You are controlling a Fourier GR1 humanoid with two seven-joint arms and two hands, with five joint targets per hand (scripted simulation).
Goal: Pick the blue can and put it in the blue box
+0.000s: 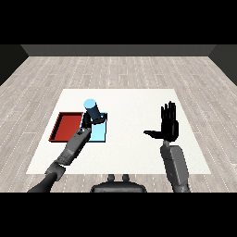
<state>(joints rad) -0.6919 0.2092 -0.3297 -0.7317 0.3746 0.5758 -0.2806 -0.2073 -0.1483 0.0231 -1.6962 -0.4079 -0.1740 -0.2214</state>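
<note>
At the far left lies the flat red rectangular tray (65, 127), holding nothing the task needs; just beside it to the right lies the flat light blue rectangular tray (100, 134), the goal; over this tray the left hand (87, 121) curls round the tilted blue cylindrical can (93, 110), carried above it, apparently ready for lowering; well apart at the right, the right hand (169, 126) stands upright, fingers straight and spread, thumb out, idle above the white table (134, 152).
</note>
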